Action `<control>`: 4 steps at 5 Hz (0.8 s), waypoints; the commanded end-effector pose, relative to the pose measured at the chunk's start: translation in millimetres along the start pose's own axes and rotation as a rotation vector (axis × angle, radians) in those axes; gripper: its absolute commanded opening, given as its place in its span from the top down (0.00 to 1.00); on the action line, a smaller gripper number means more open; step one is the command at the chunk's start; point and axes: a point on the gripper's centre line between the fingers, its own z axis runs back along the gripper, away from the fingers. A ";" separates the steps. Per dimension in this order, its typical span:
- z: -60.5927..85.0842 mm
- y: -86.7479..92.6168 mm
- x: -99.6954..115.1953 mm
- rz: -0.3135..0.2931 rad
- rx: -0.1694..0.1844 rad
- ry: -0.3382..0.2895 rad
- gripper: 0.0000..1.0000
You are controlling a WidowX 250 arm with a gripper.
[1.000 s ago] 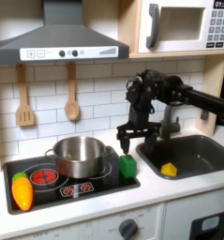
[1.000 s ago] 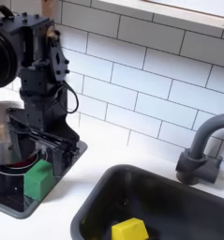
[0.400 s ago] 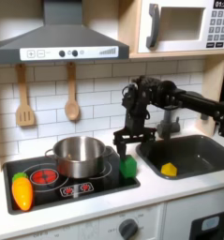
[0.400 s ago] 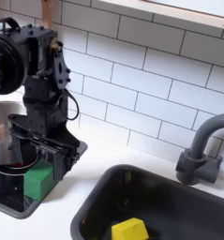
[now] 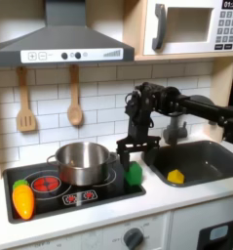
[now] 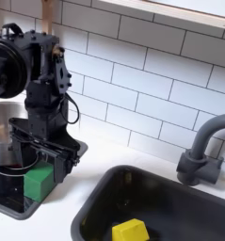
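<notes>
A green block (image 5: 134, 174) stands at the right edge of the black toy stove (image 5: 69, 195), next to a silver pot (image 5: 82, 161). My gripper (image 5: 131, 149) hangs open over the green block, its black fingers spread to either side and the block's top between them. In the second exterior view the gripper (image 6: 42, 152) sits low over the same green block (image 6: 40, 181), with the pot (image 6: 0, 132) at the second exterior view's left. I cannot tell if a finger touches the block.
A yellow block (image 5: 175, 176) lies in the dark sink (image 5: 208, 156) beside the faucet (image 5: 174, 127). An orange-and-green toy vegetable (image 5: 23, 199) lies on the stove's left. A wooden spatula (image 5: 25, 103) and spoon (image 5: 75, 100) hang on the tiled wall.
The gripper has moved toward the first exterior view's left and down, still over the green block. It stays open.
</notes>
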 end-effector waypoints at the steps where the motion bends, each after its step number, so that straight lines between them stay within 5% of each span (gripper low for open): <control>1: -3.8 3.6 1.1 0.011 0.006 0.007 0.00; 4: -14.8 5.7 1.5 0.015 0.017 0.023 0.00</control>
